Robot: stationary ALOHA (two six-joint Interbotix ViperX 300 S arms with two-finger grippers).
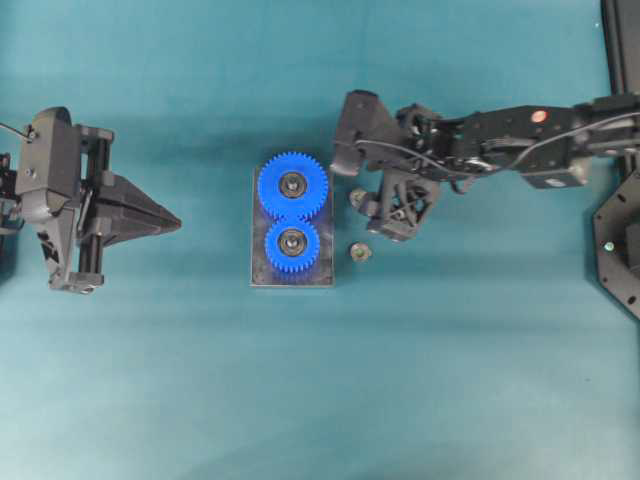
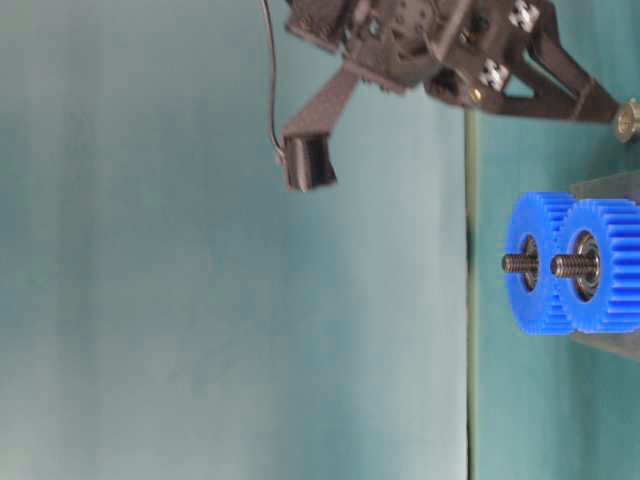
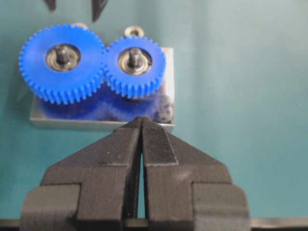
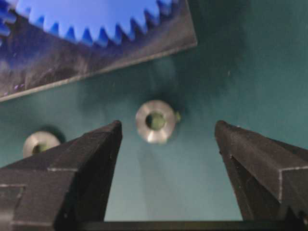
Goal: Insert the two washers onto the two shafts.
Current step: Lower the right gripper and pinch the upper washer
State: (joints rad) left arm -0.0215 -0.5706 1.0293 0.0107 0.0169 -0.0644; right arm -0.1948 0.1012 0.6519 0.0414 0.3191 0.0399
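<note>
Two blue gears (image 1: 292,212) sit meshed on a metal plate (image 1: 262,275), each with a threaded shaft (image 2: 517,263) sticking up through its hub. One washer (image 4: 155,121), a small silver ring, lies flat on the mat just off the plate's edge. My right gripper (image 4: 168,127) is open, low over the mat, and this washer (image 1: 357,197) lies just ahead of its fingertips, untouched. A second washer (image 1: 360,252) lies a little to the side (image 4: 41,143). My left gripper (image 1: 175,222) is shut and empty, pointing at the plate from a distance (image 3: 141,120).
The plate's edge (image 4: 144,57) runs close in front of the right fingertips. Teal mat lies open all around the plate. Black equipment (image 1: 620,240) stands at the right border of the overhead view.
</note>
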